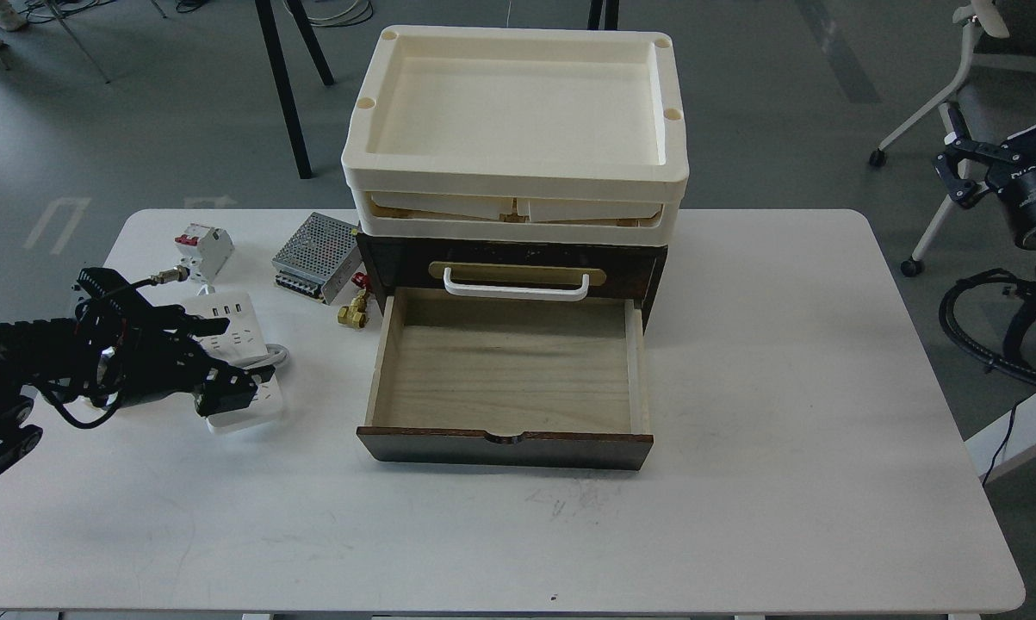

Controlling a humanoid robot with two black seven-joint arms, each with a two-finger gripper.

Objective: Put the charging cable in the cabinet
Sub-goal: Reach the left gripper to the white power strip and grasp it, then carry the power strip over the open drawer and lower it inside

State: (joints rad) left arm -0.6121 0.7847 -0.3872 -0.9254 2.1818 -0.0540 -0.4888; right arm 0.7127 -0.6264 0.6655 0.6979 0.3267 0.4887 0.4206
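The charging cable, a white power strip with its cord coiled round the middle, lies on the table left of the cabinet. My left gripper is open and low over the strip's middle, one finger toward each end; I cannot tell if it touches. The arm hides the strip's left side. The cabinet is dark brown, and its pale wood drawer is pulled open and empty. My right gripper is open, off the table at the far right.
A white-and-red circuit breaker, a silver mesh power supply and a small brass valve lie behind the strip. Cream trays are stacked on the cabinet. The white table spreads to the right. A chair stands beyond it.
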